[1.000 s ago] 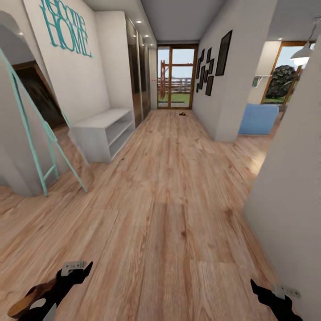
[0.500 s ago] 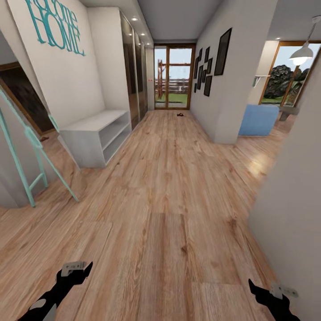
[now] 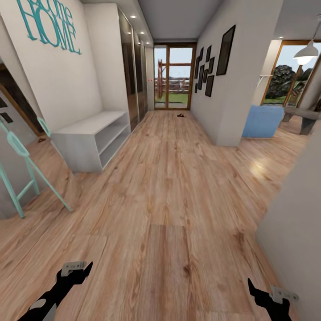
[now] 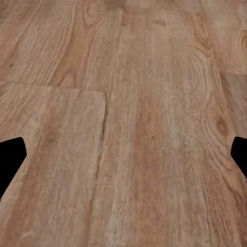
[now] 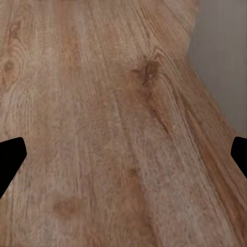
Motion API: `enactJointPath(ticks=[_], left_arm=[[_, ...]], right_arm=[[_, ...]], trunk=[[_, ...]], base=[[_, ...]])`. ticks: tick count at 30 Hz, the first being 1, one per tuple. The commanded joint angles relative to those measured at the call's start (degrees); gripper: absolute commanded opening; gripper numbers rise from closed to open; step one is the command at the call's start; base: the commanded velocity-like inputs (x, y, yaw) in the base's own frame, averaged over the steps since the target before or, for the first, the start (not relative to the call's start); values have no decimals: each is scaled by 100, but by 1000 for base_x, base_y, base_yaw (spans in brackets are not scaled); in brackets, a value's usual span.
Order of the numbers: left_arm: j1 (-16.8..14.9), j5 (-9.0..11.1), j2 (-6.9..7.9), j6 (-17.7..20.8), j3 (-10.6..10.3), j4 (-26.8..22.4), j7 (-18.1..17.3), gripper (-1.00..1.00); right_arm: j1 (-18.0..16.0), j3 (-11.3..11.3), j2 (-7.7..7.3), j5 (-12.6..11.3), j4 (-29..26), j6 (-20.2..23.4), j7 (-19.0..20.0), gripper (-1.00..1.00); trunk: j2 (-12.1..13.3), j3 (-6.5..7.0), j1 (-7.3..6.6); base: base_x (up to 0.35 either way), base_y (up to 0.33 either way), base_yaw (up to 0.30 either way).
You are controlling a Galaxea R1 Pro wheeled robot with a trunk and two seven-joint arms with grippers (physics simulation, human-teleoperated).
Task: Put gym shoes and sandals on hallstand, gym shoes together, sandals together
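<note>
Sandals (image 3: 181, 115), I am guessing, are lying as a dark speck at twelve o'clock, far down the corridor floor (image 3: 169, 200). I am carrying my left hand (image 3: 75, 270) and right hand (image 3: 263, 292) open, empty, low for travel.

Head faces down corridor; wrists close above floor (image 3: 169, 187).

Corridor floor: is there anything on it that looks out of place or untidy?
Yes. A small dark object lies alone on the corridor floor at the far end, just before the glass door. It is too small to identify. The low grey bench stands straight against the wall, its shelves bare. Nothing seems spilled or damaged.
</note>
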Motion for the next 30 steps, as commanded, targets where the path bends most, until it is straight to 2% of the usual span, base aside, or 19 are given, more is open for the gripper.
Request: enactJointPath(ticks=[1, 30], left_arm=[[-5, -60, -2, -24, 49, 4, -26, 100], [-5, -58, -2, -24, 49, 2, -24, 100]], right_arm=[[-2, 22, 3, -59, 8, -23, 43, 100], [6, 21, 13, -57, 16, -62, 47, 100]], trunk=[[-2, -5, 2], [-2, -5, 2]], base=[[339, 0, 0], [339, 0, 0]])
